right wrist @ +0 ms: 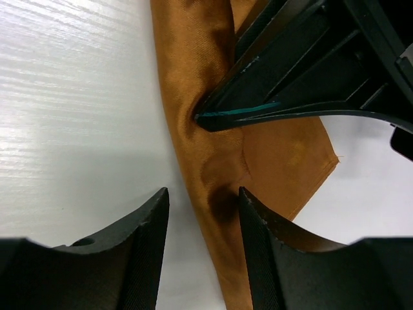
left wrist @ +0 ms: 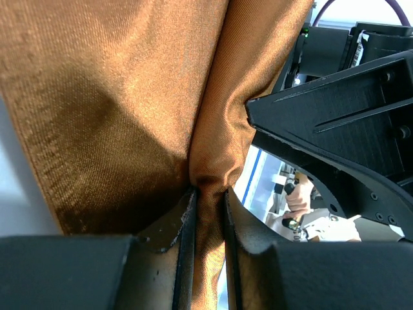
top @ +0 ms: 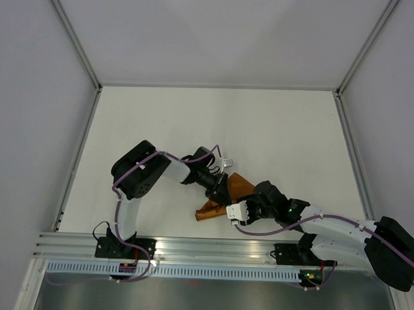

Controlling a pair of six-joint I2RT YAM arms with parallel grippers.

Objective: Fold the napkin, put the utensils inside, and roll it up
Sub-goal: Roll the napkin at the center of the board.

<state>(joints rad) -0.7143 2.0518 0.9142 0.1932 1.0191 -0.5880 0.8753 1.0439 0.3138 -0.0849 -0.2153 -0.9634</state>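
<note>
Napkin (top: 240, 188): sheened woven wedge, long axis diagonal, by table's (top: 194, 120) near edge. Left fingers (left wrist: 155, 258) pinch it; right fingers (right wrist: 129, 258) spread apart.

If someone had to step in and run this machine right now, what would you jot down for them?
Left gripper: shut on a pinched ridge of the napkin.
Right gripper: open, straddling a narrow stretch of the cloth, not gripping it.
Napkin: bunched into a narrow, creased shape near the front middle of the table, between the two grippers.
Done: some gathering or folding, but no tidy fold shows.
Left: finish the fold, add the utensils (none visible in any view), then roll it up.
</note>
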